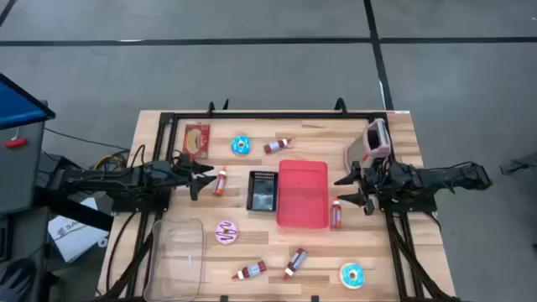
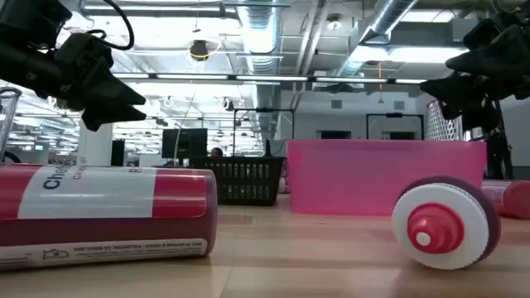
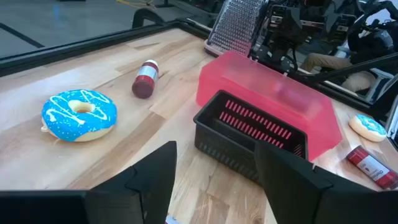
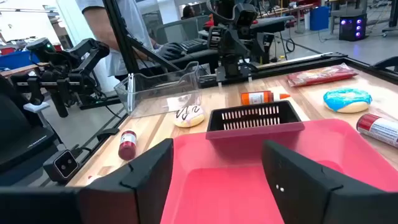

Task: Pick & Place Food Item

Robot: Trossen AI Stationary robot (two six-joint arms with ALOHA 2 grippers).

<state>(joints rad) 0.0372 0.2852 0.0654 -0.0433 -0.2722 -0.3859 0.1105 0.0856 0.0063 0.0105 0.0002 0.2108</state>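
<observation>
Both your grippers hang above the wooden table (image 1: 394,277) right now, nothing in either: the left gripper (image 1: 204,176) has its fingers parted with an empty gap, and the right gripper (image 1: 354,191) is partly open beside the pink bin (image 1: 302,195). The food is scattered all round, with a blue donut (image 1: 242,145) just ahead of the left arm, a red bottle (image 1: 221,181) almost under its tips, another red bottle (image 1: 336,213) lying close beside the right one, and a black basket (image 1: 262,190) touching the bin's side. Watch those bottles: they lie on their sides, so a pinch off-centre could, I'd say, roll one away across the smooth boards. The right fingers also sit close to the bin wall and could clip it on the way down. The table is pale wood with a dark frame round it; beyond, the low view shows an open hall with ceiling ducts and lamps, and what looks like a person standing by the rig, though only partly in shot.
</observation>
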